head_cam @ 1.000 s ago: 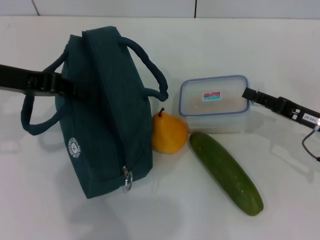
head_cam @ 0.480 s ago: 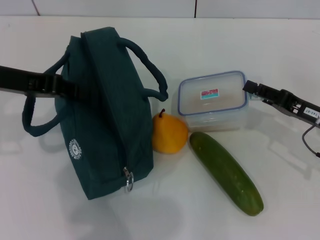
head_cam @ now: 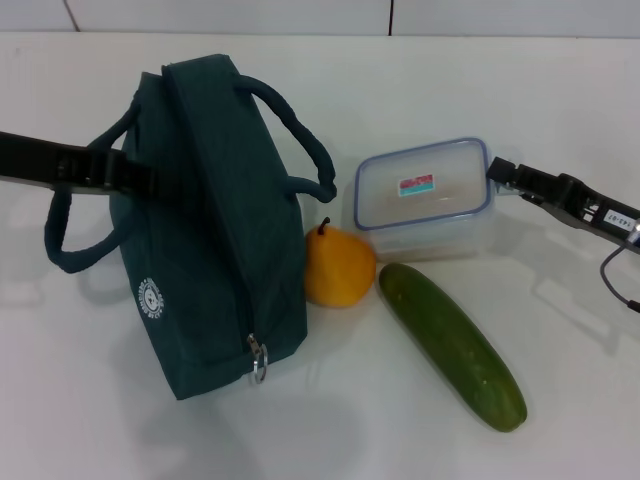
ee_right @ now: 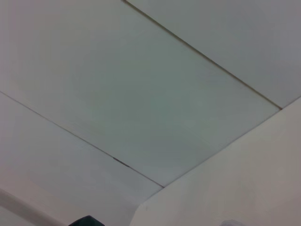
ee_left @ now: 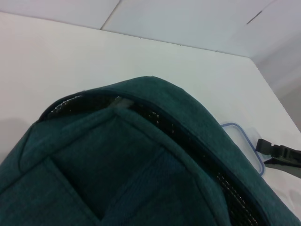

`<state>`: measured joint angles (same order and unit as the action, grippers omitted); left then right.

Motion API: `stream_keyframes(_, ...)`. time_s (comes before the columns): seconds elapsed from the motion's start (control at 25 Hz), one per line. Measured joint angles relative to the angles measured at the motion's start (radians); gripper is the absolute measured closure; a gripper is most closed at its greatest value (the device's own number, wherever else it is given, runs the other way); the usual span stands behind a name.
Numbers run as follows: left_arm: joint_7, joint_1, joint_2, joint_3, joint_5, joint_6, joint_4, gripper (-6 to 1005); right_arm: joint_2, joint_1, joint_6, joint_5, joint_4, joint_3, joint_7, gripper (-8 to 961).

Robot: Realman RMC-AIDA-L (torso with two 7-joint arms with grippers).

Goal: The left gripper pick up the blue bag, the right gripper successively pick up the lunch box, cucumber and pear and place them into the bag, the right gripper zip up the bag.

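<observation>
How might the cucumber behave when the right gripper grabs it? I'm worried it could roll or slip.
The cucumber looks stiff, so it probably won't droop when lifted. Its round, smooth, glossy skin suggests it may roll if nudged sideways and could slip between fingers. It is long, so a grip near one end would likely let it tilt; mid-length seems safer. The right gripper is at the lunch box now.

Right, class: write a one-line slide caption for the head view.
Left gripper at the blue bag; right gripper at the lunch box; pear and cucumber wait.
</observation>
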<state>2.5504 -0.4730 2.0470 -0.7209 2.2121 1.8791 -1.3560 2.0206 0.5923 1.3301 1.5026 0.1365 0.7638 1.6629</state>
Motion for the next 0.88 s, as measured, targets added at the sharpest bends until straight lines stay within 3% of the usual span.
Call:
stream_keyframes(0.32,-0.001,0.002,0.001,0.0,0.0,0.0,0.011,957,0.002,0.001,-0.005,-0.001,0.003,0.003,0.0,696)
stream_keyframes(0.44,-0.002,0.002,0.0,0.0,0.0,0.0,0.017,957,0.002,-0.002,-0.006,-0.019,0.0,0.001,-0.001,766)
stream_keyframes(0.88,-0.013,0.002,0.001,0.0,-0.002,-0.002,0.025,957,-0.001,-0.033,0.024,-0.079,-0.004,0.0,0.0,855)
